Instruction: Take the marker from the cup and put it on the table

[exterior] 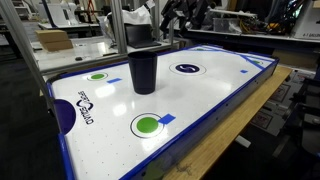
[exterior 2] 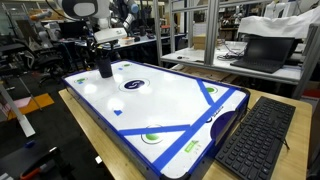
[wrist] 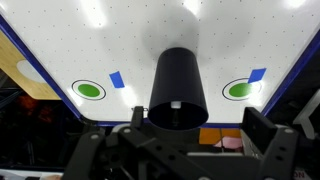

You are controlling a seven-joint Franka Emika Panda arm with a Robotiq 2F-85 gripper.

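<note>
The marker (wrist: 176,104) shows only as a small pale fleck at the mouth of the tall, dark navy plastic cup (wrist: 178,85) in the wrist view, too small to be sure of. The large white air-hockey table (exterior: 215,90) with a blue rim lies on a plain wooden bench (exterior 2: 80,108), with a black keyboard (exterior 2: 255,140) beside it. The cup stands upright on the table near a green circle (exterior: 146,125). The black gripper (exterior: 140,40) hangs well above the cup and off to one side, jaws spread, gripping nothing.

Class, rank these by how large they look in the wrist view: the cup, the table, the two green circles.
1. table, fills the view.
2. cup, enlarged by nearness.
3. green circles: alike, so tied.
</note>
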